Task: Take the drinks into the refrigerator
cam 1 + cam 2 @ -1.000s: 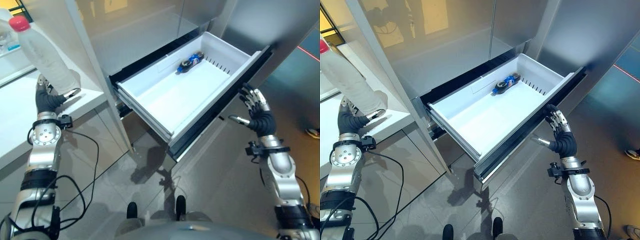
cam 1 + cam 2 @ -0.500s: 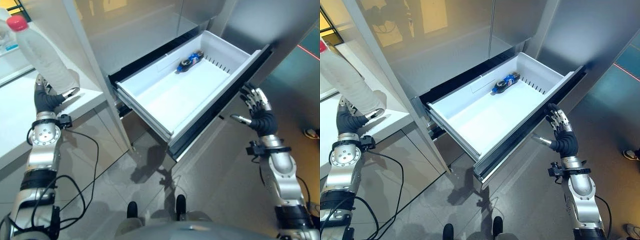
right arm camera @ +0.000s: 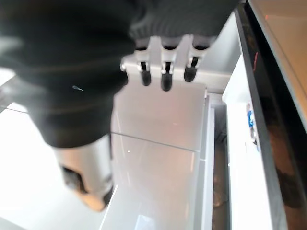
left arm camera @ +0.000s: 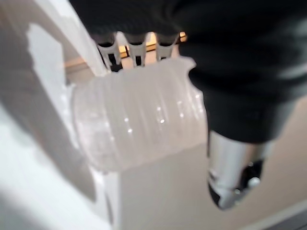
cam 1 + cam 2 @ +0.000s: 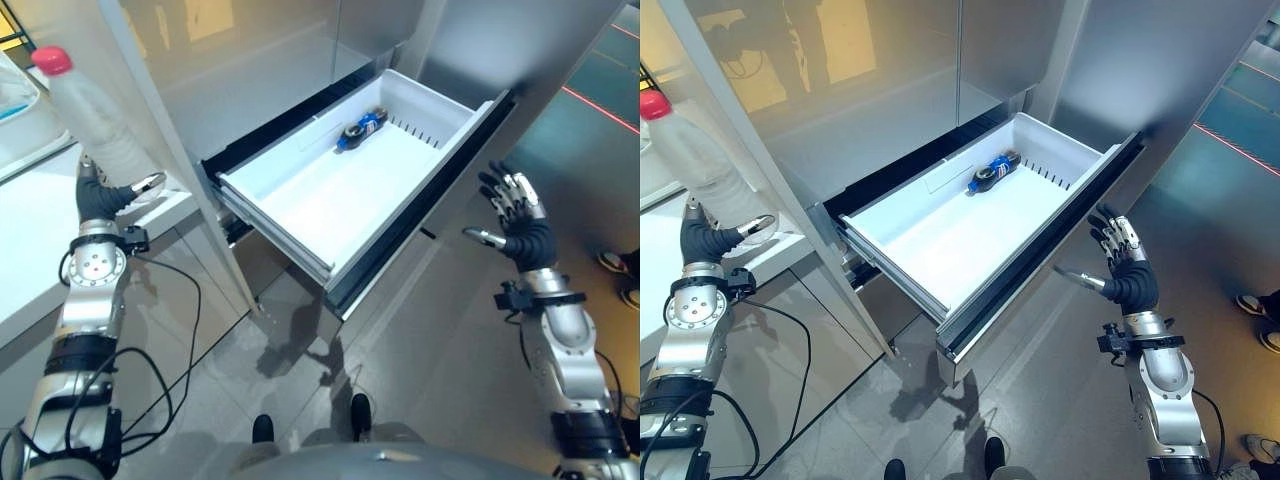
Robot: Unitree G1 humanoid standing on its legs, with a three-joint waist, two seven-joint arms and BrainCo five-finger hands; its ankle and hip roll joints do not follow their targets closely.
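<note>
Left hand: my left hand [image 5: 100, 195] is curled round the lower body of a clear plastic bottle [image 5: 95, 125] with a red cap [image 5: 52, 60], held upright and leaning a little, over the white counter [image 5: 30, 230] at my left.
Right hand: my right hand [image 5: 520, 225] hangs with fingers spread and straight, holding nothing, just off the outer front corner of the drawer and not touching it.
Drawer: the white refrigerator drawer [image 5: 300, 180] stands pulled out; its dark front edge [image 5: 420, 215] lies between my two hands.
Already inside: a small dark-and-blue bottle [image 5: 360, 128] lies on its side against the back wall of the drawer.
Open room: most of the drawer floor is bare white, from that bottle to the front rim.
Left wrist view: the ribbed wall of the clear bottle, my fingers [image 4: 136, 48] wrapped behind it.
Right wrist view: my straight fingertips [image 3: 165, 72] before the refrigerator's glossy door panels, the drawer's side beside them.
</note>
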